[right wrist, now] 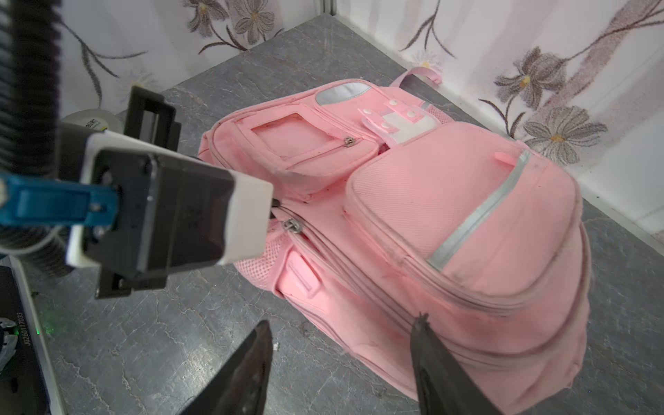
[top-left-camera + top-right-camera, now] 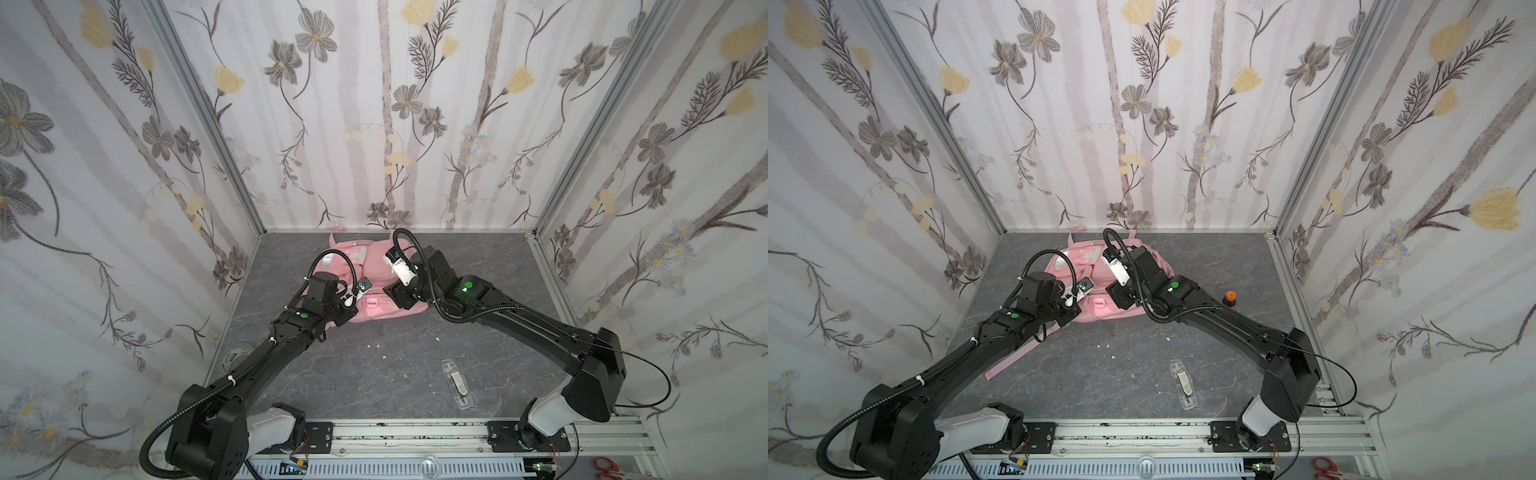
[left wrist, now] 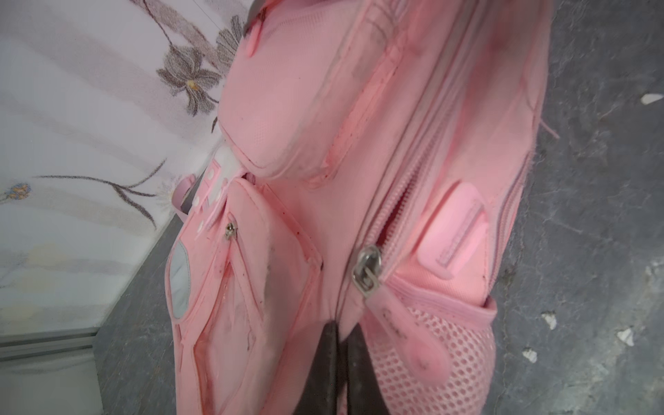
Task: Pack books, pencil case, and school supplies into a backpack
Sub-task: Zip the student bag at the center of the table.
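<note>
The pink backpack (image 2: 374, 309) (image 2: 1096, 309) lies flat at the far middle of the table, front pockets up. My left gripper (image 3: 341, 328) is shut, pinching a fold of backpack (image 3: 287, 107) fabric beside the metal zip slider (image 3: 366, 269); the zip above the slider gapes slightly. My right gripper (image 1: 343, 319) is open over the near edge of the backpack (image 1: 449, 215), one finger above the fabric and the other above the table, nothing between them. A narrow clear plastic case (image 2: 457, 382) (image 2: 1183, 382) lies near the front. A tape roll (image 2: 235, 357) (image 1: 93, 120) sits at the left wall. The books and pencil case are out of view.
A pink strap (image 2: 1013, 357) trails from the backpack toward the front left. A small orange-capped bottle (image 2: 1230, 298) stands behind the right arm. White scraps (image 2: 378, 345) dot the grey table. Walls close in on three sides. Red scissors (image 2: 604, 467) lie beyond the front rail.
</note>
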Controlling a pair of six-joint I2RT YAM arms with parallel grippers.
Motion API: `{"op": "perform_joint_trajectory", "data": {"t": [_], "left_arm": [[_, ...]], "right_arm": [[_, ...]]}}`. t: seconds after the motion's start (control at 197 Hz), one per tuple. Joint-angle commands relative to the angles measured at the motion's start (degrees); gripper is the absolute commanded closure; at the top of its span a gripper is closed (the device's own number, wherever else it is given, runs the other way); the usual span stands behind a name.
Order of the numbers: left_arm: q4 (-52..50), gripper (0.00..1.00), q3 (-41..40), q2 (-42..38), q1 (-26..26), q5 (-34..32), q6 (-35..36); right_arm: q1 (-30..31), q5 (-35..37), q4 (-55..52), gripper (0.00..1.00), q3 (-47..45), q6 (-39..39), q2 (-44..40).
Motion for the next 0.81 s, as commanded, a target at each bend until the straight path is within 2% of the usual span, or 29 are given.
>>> {"op": "perform_joint_trajectory", "data": {"t": [0.0,0.031,0.198,0.392,0.524,0.809], "left_arm": [[3.91,1.00,0.86,-0.99,-1.88,0.82,-6.61],[3.90,1.00,0.67,-0.84,-2.32,0.86,-7.27],[4.45,1.00,-0.92,-0.03,-3.34,1.85,-9.62],[4.61,1.00,-1.83,-0.55,-3.37,2.64,-10.35],[4.22,1.00,-2.12,-1.24,-3.37,3.58,-10.47],[5.26,1.00,-3.26,-2.73,-3.30,5.26,-11.40]], "right_arm": [[1.60,5.87,11.59,0.48,-5.81,-4.73,-1.86],[2.25,7.12,14.90,0.52,-8.47,-5.76,-2.74],[5.07,12.18,36.43,0.53,-22.73,-15.00,-5.47],[6.55,13.86,54.78,0.52,-31.16,-26.05,-4.43],[7.31,12.37,57.98,0.51,-31.23,-29.64,-2.64],[8.17,7.04,60.49,0.49,-31.88,-31.23,-0.08]]}}
